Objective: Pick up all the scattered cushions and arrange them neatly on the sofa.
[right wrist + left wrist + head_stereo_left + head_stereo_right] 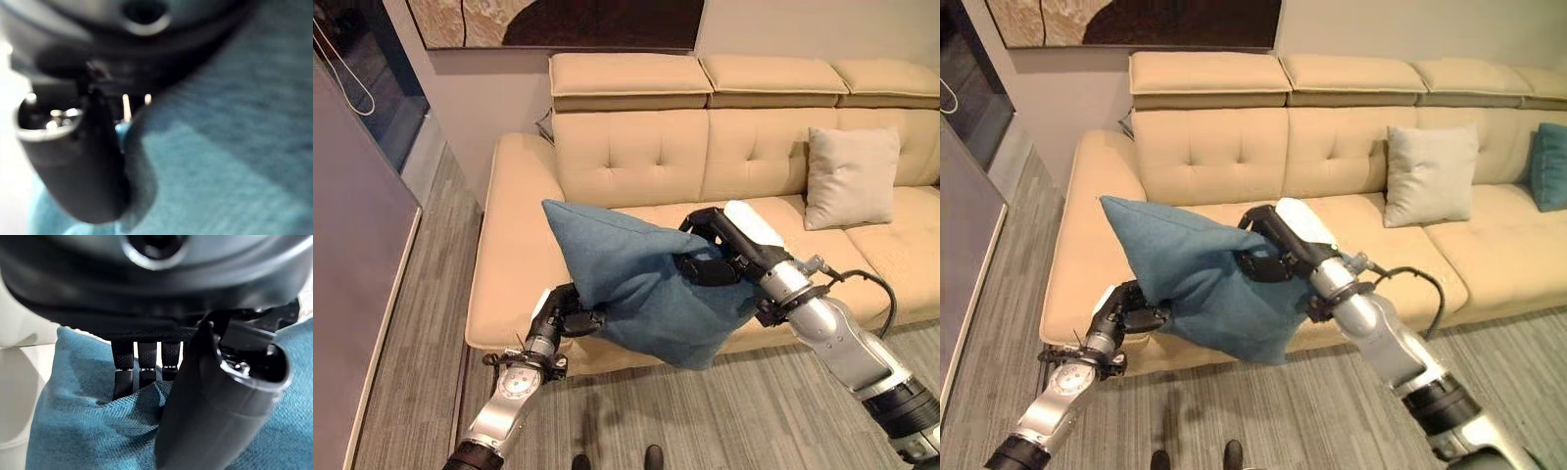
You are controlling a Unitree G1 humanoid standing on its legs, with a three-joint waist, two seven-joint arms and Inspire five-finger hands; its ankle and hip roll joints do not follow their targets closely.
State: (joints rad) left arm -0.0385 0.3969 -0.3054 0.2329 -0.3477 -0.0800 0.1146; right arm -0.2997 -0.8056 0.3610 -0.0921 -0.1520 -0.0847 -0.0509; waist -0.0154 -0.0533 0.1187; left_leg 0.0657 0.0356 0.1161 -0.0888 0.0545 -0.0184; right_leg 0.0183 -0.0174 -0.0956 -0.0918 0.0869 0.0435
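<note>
Left hand and right hand gripping blue cushion by opposite edges | holding it tilted in front of sofa | beige cushion leaning upright at far right

A living room (sofa, wall painting, wood-look floor).

Before me stands a cream sofa with a tufted back, separate padded headrests along its top and a broad armrest at its left end, set against a pale grey wall. On that wall, above the headrests, I note a framed picture in tan and dark brown, cut off by the upper edge of my view. The floor is grey wood-look planks, and at my far left a grey panel stands close with a dark glazed opening behind it.
</note>
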